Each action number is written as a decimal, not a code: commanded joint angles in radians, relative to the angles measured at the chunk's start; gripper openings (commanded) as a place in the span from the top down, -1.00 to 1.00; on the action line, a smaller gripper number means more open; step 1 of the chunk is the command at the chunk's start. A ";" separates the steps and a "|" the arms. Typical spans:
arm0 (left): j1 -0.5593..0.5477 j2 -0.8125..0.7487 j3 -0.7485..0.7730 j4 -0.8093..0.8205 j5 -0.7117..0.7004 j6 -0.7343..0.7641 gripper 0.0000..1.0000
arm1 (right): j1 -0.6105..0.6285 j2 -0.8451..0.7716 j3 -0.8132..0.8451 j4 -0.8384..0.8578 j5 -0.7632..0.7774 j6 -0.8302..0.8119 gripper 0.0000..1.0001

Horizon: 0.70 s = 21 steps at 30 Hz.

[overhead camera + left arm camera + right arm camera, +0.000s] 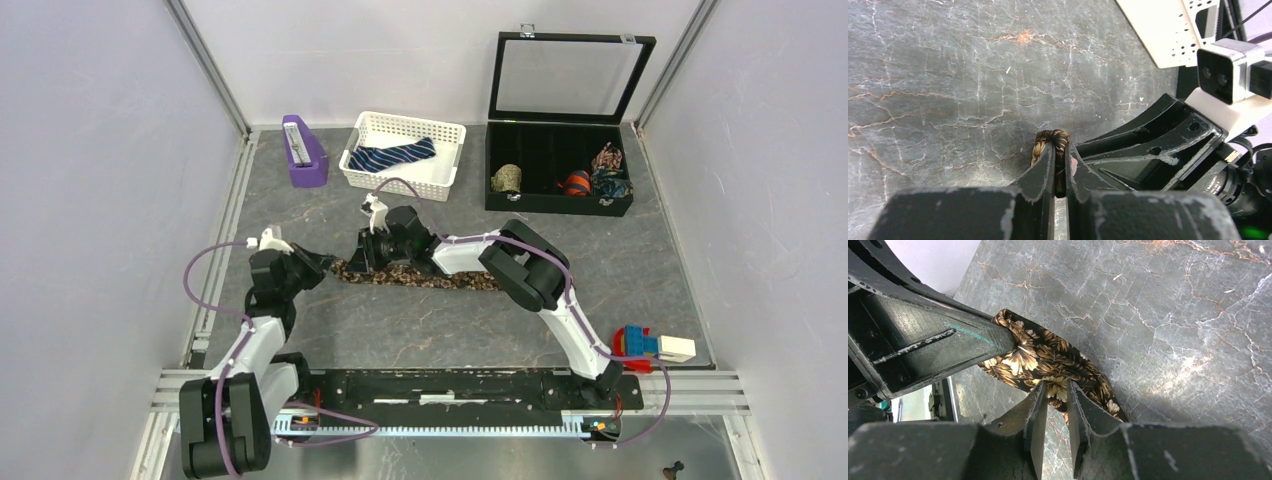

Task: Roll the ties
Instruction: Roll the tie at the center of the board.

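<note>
The left arm is reached from its base toward 1 o'clock. The left gripper [1060, 150] is clamped tight on the folded end of the brown patterned tie [430, 278], which is laid flat on the table [400, 330] toward 3 o'clock. The right arm is folded back toward 9 o'clock, with the right gripper [1055, 392] set on the tie just beside the left. Fabric is seen in its narrow gap, but whether it is pinched cannot be told. The navy tie [400, 156] is laid in the white basket [400, 184] at 12 o'clock.

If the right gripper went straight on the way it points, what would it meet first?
The brown leaf-print tie, already at the right gripper's tips; beyond that, probably the tabletop, though depth is unclear.
</note>
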 commanded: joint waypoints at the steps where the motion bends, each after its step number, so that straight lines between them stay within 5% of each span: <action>1: -0.029 -0.024 0.033 -0.055 -0.087 0.070 0.95 | 0.003 -0.036 -0.006 0.047 0.001 0.020 0.46; 21: -0.237 -0.111 0.104 -0.183 -0.305 0.114 0.95 | 0.028 0.016 0.029 0.089 -0.016 0.059 0.50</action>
